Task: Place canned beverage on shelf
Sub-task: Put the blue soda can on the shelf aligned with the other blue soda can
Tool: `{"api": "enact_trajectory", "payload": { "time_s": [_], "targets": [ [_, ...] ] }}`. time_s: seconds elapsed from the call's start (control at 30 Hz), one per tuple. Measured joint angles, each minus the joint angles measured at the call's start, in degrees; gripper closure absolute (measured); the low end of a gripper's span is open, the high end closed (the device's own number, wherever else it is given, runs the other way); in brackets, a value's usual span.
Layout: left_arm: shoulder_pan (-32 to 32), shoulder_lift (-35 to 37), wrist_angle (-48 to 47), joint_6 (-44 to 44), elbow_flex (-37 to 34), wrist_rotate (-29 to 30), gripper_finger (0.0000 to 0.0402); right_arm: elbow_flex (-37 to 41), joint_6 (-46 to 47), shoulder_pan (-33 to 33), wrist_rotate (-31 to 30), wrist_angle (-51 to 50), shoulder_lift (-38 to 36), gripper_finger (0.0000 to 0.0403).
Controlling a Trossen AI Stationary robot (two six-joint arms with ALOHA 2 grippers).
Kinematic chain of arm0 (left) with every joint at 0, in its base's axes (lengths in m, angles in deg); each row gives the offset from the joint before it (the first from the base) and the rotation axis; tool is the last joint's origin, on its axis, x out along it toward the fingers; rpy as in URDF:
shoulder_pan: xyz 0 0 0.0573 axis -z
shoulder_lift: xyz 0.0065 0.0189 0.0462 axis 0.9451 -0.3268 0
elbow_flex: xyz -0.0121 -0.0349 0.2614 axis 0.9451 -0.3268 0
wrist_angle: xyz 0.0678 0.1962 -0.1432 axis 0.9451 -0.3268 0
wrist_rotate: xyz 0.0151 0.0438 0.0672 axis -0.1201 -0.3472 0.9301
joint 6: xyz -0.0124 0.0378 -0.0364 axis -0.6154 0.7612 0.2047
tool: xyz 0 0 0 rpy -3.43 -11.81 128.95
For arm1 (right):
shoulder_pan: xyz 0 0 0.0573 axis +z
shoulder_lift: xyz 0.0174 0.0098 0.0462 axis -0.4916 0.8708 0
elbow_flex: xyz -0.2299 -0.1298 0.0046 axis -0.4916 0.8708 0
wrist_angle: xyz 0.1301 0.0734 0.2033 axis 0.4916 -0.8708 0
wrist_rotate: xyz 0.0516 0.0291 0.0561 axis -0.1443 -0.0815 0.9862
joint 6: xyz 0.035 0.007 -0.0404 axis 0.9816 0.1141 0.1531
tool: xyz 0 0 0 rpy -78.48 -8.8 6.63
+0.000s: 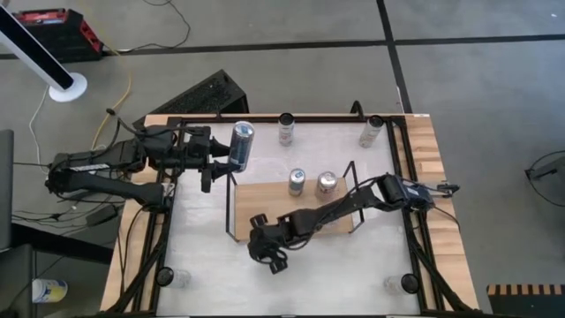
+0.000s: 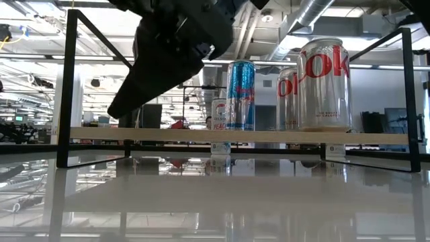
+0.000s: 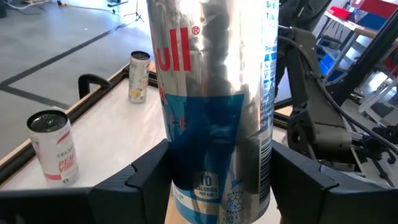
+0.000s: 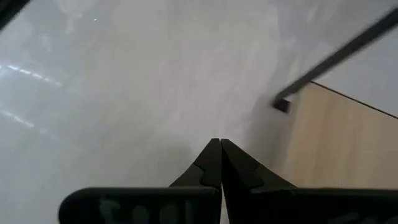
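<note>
A tall blue-and-silver can [image 1: 242, 146] is held by my left gripper [image 1: 231, 157] just beyond the left end of the shelf [image 1: 265, 208], a wooden board with black wire frame ends. In the low view another blue can shows on the board [image 2: 168, 134]. Two red-and-silver cans [image 1: 297, 182] [image 1: 327, 183] stand upright on the board. My right gripper [image 1: 269, 252] is shut and empty. It points down at the white table top just off the shelf's near left corner [image 4: 283, 104]. My left gripper pinches the can's lower half [image 3: 214, 180] between its two fingers [image 3: 143, 180], one on each side of the round wall. The fingers come in level from the table's left. The can stands upright in the hold, lifted clear of the table.
Two more cans stand on the table beyond the shelf, near the far edge [image 1: 286, 129] [image 1: 372, 132]. My right arm [image 1: 353, 205] lies slanting across the shelf's near right part. A black rail [image 1: 265, 117] frames the table.
</note>
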Motion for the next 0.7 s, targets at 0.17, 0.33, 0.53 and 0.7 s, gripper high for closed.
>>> {"api": "enact_trajectory", "payload": {
  "time_s": [0.17,0.33,0.53,0.7],
  "targets": [
    [0.00,0.00,-0.16,-0.17,0.00,0.04,0.0196,0.77,0.09,-0.78,-0.04,-0.13,-0.02,0.0378],
    [0.00,0.00,-0.14,-0.28,0.00,0.07,0.0196,1.01,1.56,-2.28,0.01,-1.44,-0.01,0.0378],
    [0.00,0.00,-0.17,-0.17,0.00,0.22,0.0196,1.01,1.60,-3.15,0.40,-2.59,-0.02,0.0378],
    [0.00,0.00,-0.47,-0.19,0.00,0.18,0.0196,1.01,2.10,-3.87,0.57,-2.50,-0.02,0.0378]
  ]
}}
